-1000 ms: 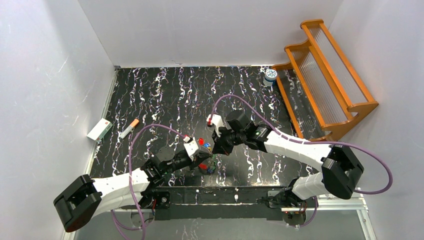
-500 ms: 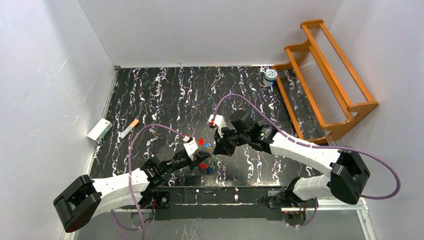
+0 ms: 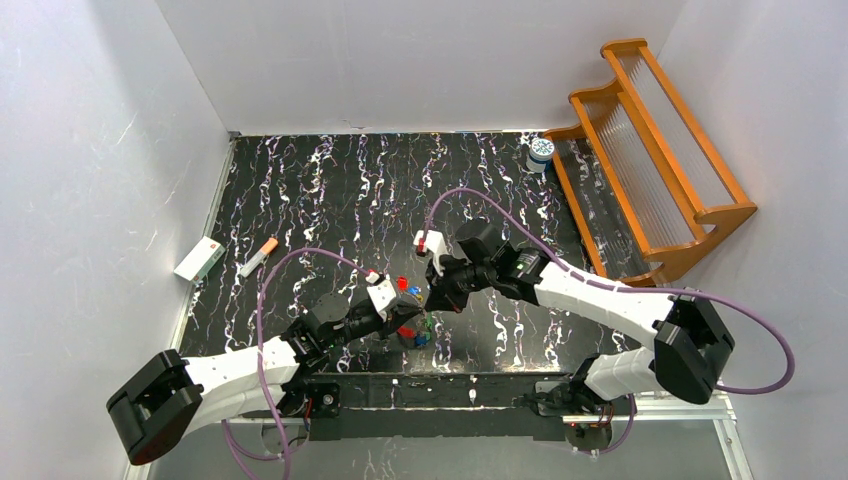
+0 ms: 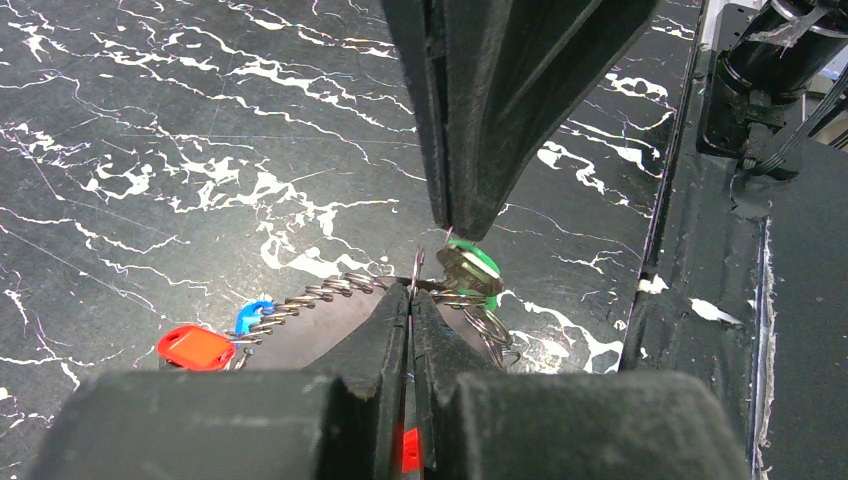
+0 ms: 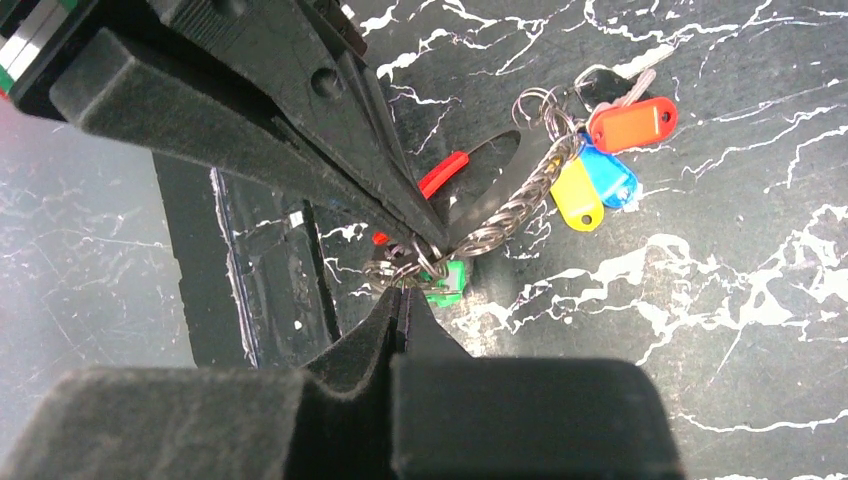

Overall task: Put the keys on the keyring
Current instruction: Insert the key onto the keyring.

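The keyring [image 4: 417,264] is a thin metal loop standing up between my left gripper's [image 4: 411,292] shut jaws. A braided chain [image 4: 300,300] runs from it to red [image 4: 194,346] and blue [image 4: 254,314] key tags on the table. My right gripper [image 5: 402,292] is shut on the green-headed key [image 5: 446,286] beside the small rings. It comes down from the top of the left wrist view, tip on the green key [image 4: 472,268]. Red [image 5: 634,124], blue [image 5: 610,177] and yellow [image 5: 577,194] tags lie at the chain's far end. In the top view both grippers, left [image 3: 410,314] and right [image 3: 432,300], meet near the front edge.
A white box [image 3: 199,258] and an orange-tipped pen [image 3: 258,257] lie at the left edge. A white-and-blue jar [image 3: 541,152] stands at the back right beside a wooden rack [image 3: 650,150]. The table's black front rail [image 4: 720,250] is close to the grippers.
The right arm's forearm and elbow have shifted slightly. Both grippers stay shut and together at the ring; the keys on the table have not moved.
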